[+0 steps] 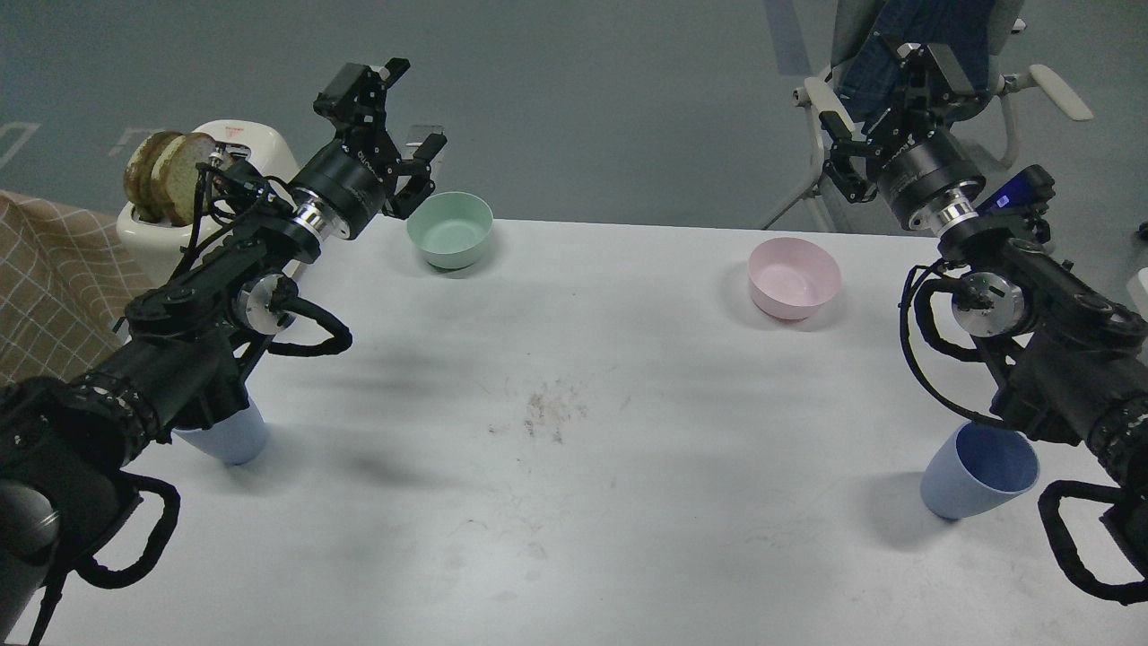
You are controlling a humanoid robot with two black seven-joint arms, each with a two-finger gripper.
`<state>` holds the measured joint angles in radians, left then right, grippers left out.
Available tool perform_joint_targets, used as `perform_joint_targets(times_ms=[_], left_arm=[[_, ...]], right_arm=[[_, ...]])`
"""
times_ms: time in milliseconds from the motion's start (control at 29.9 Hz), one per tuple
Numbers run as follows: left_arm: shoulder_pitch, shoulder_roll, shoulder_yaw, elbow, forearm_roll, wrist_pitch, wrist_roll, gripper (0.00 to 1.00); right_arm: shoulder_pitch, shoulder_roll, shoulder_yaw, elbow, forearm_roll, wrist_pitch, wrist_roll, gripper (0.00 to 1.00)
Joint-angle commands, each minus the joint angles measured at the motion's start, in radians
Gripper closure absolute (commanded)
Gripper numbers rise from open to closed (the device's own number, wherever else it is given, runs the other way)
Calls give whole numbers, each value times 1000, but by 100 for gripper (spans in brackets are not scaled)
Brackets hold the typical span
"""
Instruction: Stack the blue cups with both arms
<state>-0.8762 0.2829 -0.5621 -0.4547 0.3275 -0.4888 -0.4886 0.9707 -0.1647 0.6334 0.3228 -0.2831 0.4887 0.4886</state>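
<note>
One blue cup [231, 437] stands near the table's left edge, mostly hidden under my left arm. The other blue cup [978, 471] stands upright at the front right, its rim partly covered by my right arm. My left gripper [414, 109] is raised at the back left, just left of the mint-green bowl, open with nothing between its fingers. My right gripper [886, 94] is raised beyond the table's far right edge, in front of a chair, and is open and empty. Both grippers are far from the cups.
A mint-green bowl [449, 229] and a pink bowl [795, 277] sit along the back of the white table [574, 538]. A toaster [242, 157] with bread slices stands at the back left. A chair [1031, 85] is behind the right side, and a checked cloth [45, 278] lies left.
</note>
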Motion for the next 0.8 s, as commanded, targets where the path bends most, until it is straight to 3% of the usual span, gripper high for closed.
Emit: perform_joint_targets(times_ms=[0, 768], left_arm=[[9, 13, -2, -2, -1, 0, 0, 2], [5, 9, 4, 2, 5, 0, 0, 2]], right_arm=[[-12, 7, 0, -1, -1, 0, 0, 0], [-26, 7, -8, 5, -2, 0, 0, 0]])
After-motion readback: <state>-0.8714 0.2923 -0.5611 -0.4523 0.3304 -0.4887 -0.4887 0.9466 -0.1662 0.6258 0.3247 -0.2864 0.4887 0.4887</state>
